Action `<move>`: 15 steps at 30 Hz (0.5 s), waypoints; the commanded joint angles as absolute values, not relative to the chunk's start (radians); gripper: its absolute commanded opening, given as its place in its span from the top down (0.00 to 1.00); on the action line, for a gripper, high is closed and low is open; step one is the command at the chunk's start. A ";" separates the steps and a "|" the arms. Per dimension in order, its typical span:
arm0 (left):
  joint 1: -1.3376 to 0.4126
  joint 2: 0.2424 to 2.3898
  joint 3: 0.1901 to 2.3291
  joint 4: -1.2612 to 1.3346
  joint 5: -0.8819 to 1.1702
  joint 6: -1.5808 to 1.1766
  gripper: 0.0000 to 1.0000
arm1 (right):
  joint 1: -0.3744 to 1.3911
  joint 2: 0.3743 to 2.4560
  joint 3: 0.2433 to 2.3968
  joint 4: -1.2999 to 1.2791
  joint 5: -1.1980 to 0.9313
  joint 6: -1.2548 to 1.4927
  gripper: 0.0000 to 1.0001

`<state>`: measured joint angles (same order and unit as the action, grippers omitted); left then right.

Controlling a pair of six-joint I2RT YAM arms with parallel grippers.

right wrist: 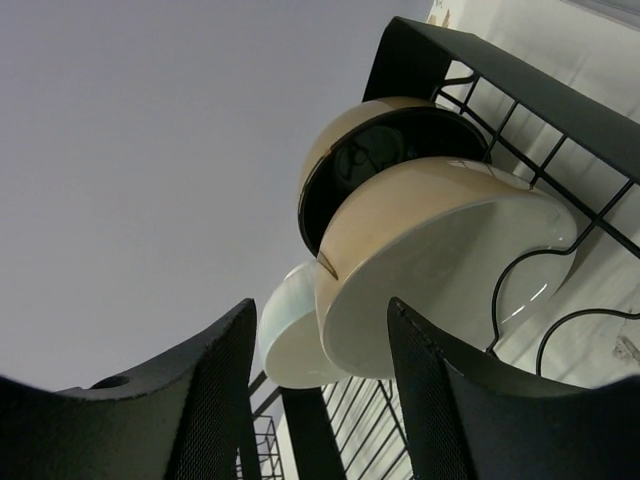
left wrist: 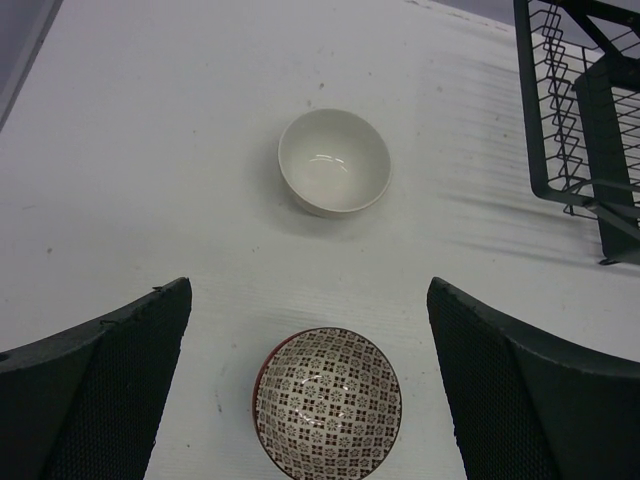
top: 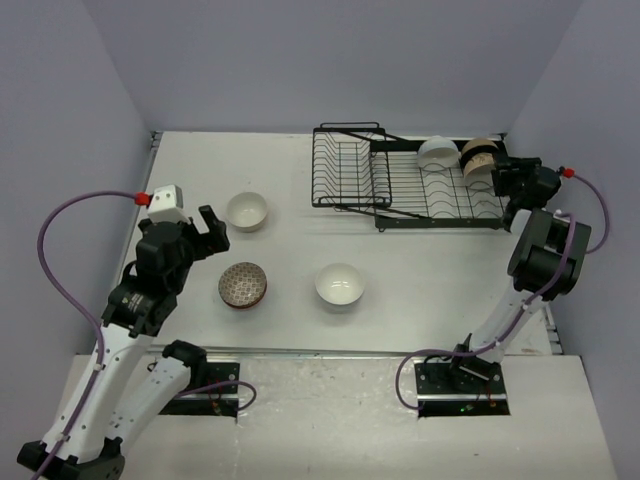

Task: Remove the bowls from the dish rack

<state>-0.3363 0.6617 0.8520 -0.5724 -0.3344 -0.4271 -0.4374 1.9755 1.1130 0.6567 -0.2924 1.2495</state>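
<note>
Black wire forms the rack [top: 400,185], the reference for all positions below. Three bowls stand on edge in its wide section, at the end away from the slotted basket. A pale bowl [top: 437,152] comes first. A dark-lined bowl [right wrist: 380,160] and a beige bowl [right wrist: 440,260] are packed close together against the rack's end wall.

At that same end of the rack is the right gripper [right wrist: 320,300]. Its fingers are apart, and the beige bowl's lower wall shows in the gap between them. The wrist view is too close to confirm whether either pad touches the bowl.

Three more bowls sit upright on the table [top: 180,180], outside the rack.
- The far white bowl [top: 246,211] is left of the basket, about level with the rack's front edge.
- The near white bowl [top: 340,285] is in front of the basket, toward the arm bases.
- The patterned bowl [top: 243,285] is left of the near white bowl and is the farthest of the three from the rack.

The left gripper [top: 212,230] hovers well apart from the rack, left of the far white bowl and the patterned bowl. Its fingers are spread wide and hold nothing.
</note>
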 commanded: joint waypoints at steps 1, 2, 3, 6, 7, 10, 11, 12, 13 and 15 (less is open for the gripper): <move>-0.345 0.661 0.861 -0.557 -0.368 -0.425 0.00 | -0.443 2.002 1.137 0.678 -0.275 1.244 0.44; -0.347 0.663 0.859 -0.555 -0.365 -0.425 0.00 | -0.443 2.016 1.147 0.675 -0.284 1.241 0.45; -0.347 0.663 0.859 -0.557 -0.364 -0.425 0.00 | -0.443 2.026 1.166 0.676 -0.290 1.243 0.51; -0.347 0.666 0.857 -0.552 -0.361 -0.423 0.00 | -0.437 2.069 1.183 0.704 -0.298 1.261 0.60; -0.347 0.666 0.857 -0.552 -0.359 -0.422 0.00 | -0.434 2.078 1.184 0.713 -0.293 1.267 0.60; -0.347 0.664 0.856 -0.552 -0.362 -0.422 0.00 | -0.425 2.111 1.200 0.741 -0.296 1.278 0.61; -0.347 0.667 0.856 -0.552 -0.361 -0.422 0.00 | -0.419 2.118 1.201 0.764 -0.299 1.278 0.61; -0.347 0.667 0.854 -0.549 -0.356 -0.420 0.00 | -0.416 2.132 1.215 0.770 -0.305 1.279 0.61; -0.347 0.669 0.854 -0.549 -0.354 -0.420 0.00 | -0.414 2.141 1.219 0.778 -0.310 1.281 0.63; -0.347 0.667 0.854 -0.548 -0.350 -0.419 0.00 | -0.407 2.157 1.233 0.804 -0.324 1.288 0.70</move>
<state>-0.3420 0.6647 0.8520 -0.5724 -0.3443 -0.4267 -0.4099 2.1174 1.1912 0.7616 -0.2829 1.2686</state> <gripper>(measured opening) 0.997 0.320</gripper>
